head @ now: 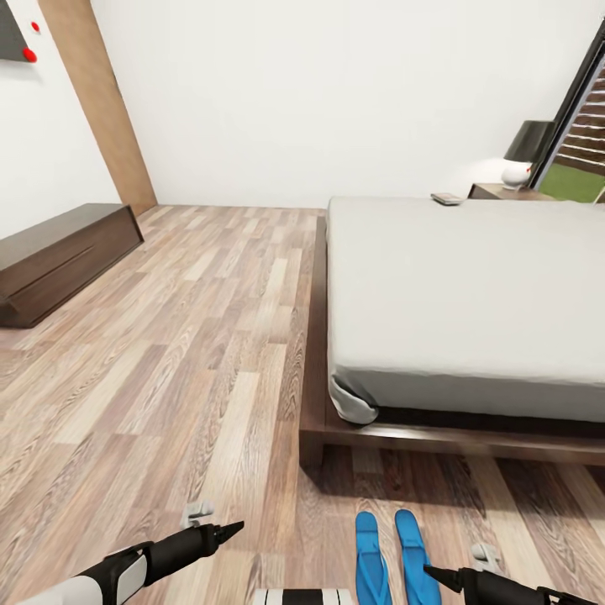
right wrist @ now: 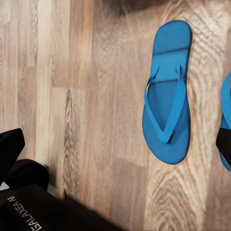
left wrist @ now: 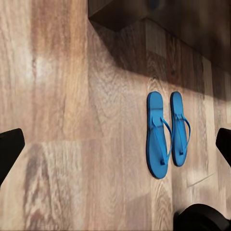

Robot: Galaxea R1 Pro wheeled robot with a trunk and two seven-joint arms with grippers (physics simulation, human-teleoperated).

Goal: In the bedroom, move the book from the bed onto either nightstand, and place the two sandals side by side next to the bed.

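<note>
Well, from the head view, the two sandals (head: pixel 393 559) lie side by side on the wood floor at the bottom centre-right of the frame, just off the near side of the bed (head: pixel 470 294), their long axes pointing towards it. The book (head: pixel 446 199) sits far off at the upper right, on the mattress's far corner beside a nightstand (head: pixel 504 192) with a lamp (head: pixel 523 153). The left gripper (head: pixel 225 529) hangs at lower left and the right gripper (head: pixel 433 573) at lower right, the right one nearer the book's side; each shows only a dark point, so I cannot tell the spread from here.

From the left wrist view, both sandals lie paired at right of centre, and the fingers (left wrist: pixel 9 147) sit at opposite edges: spread wide, holding nothing.

From the right wrist view, one sandal (right wrist: pixel 167 91) lies at upper right, its mate (right wrist: pixel 226 120) at the right edge; the fingers (right wrist: pixel 10 144) likewise stand wide and empty.
</note>
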